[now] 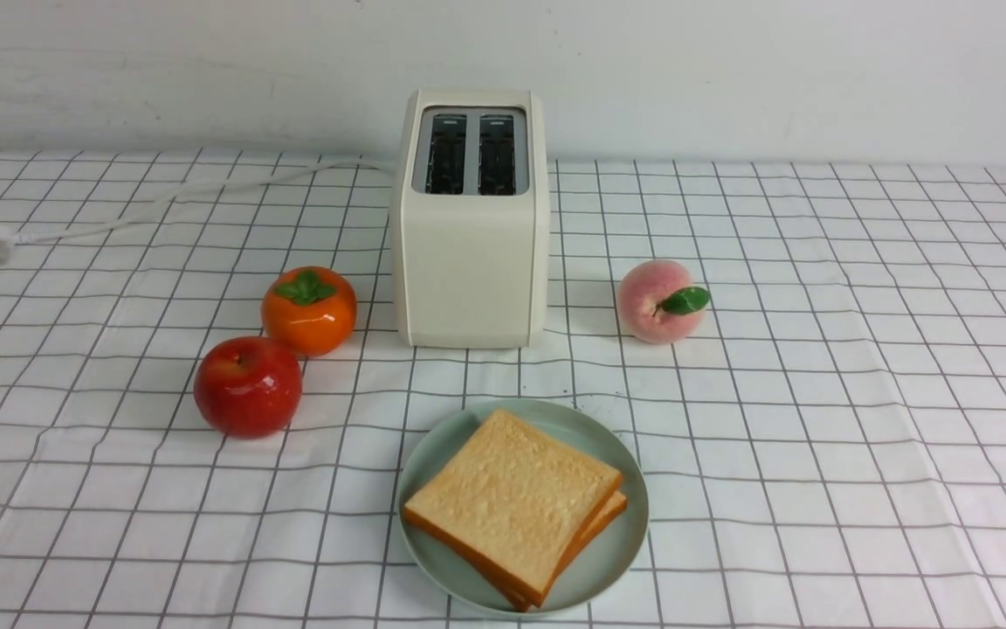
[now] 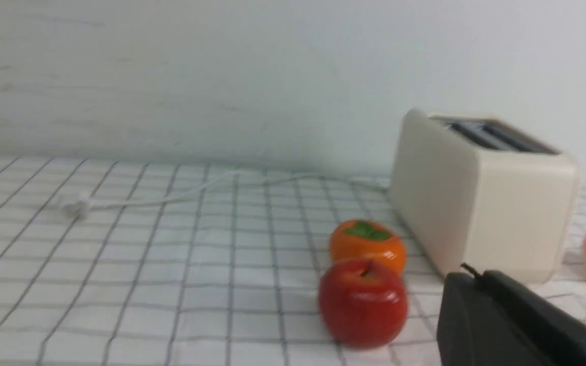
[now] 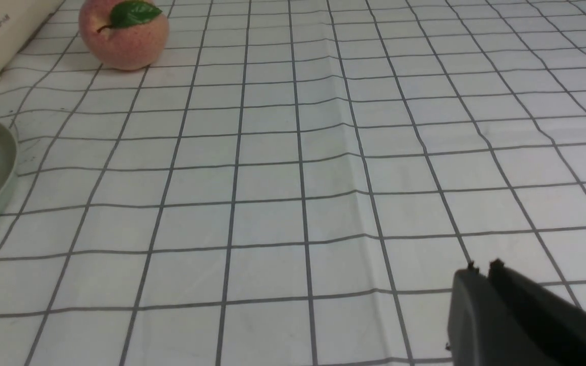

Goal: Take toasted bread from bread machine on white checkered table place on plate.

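Both toast slices (image 1: 516, 502) sit stacked on plate (image 1: 621, 559), near of the empty bread machine (image 1: 471, 223). Left gripper (image 2: 476, 277) & right gripper (image 3: 482, 268) clenched, holding nothing. Risk looks minimal: a careless arm sweep could knock the top slice off.

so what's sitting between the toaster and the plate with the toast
Nothing: in the front view the stretch of checkered table between the bread machine and the plate is bare cloth; the fruits stand off to either side.

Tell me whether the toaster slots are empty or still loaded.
Empty. Both dark slots of the toaster show no bread in the front view, and the two toast slices lie stacked on the green plate.
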